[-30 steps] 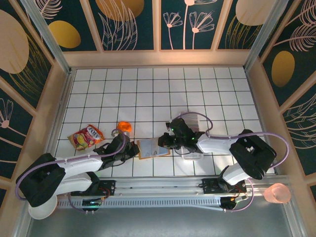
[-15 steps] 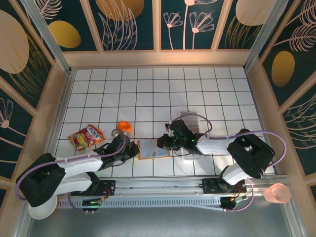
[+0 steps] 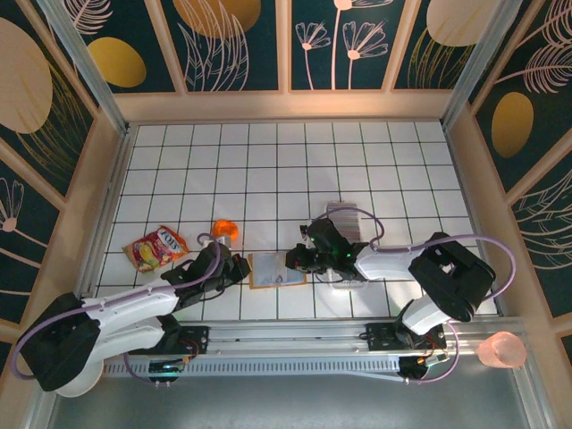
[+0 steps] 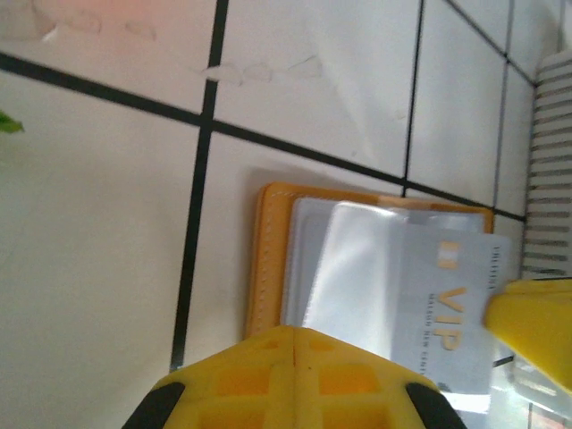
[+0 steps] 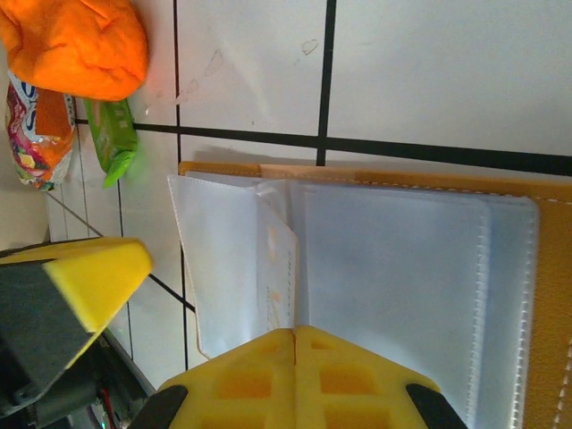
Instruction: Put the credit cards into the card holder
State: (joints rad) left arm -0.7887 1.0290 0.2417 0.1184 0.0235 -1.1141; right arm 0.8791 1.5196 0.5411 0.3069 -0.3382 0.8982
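The tan card holder (image 3: 275, 271) lies open on the tiles between the two grippers, its clear sleeves (image 5: 393, 277) facing up inside the tan rim (image 4: 264, 259). A pale credit card marked VIP (image 4: 451, 308) is partly inside a sleeve, seen face up (image 5: 279, 268) in the left wrist view. My right gripper (image 5: 295, 332) is shut on that card's outer end (image 3: 297, 260). My left gripper (image 4: 295, 329) is shut with nothing in it, its tip at the holder's left edge (image 3: 241, 268). More credit cards stand as grey-white stripes in a rack (image 3: 347, 218).
An orange lump (image 3: 224, 231), a small green packet (image 5: 116, 138) and a red-yellow snack packet (image 3: 156, 248) lie left of the holder. The ribbed white rack (image 4: 552, 179) sits just right of it. A pink cup (image 3: 500, 350) stands off the table, at the near right.
The left arm's elbow has swung lower and further left while its gripper stays at the holder. The right gripper has edged slightly left with the card.
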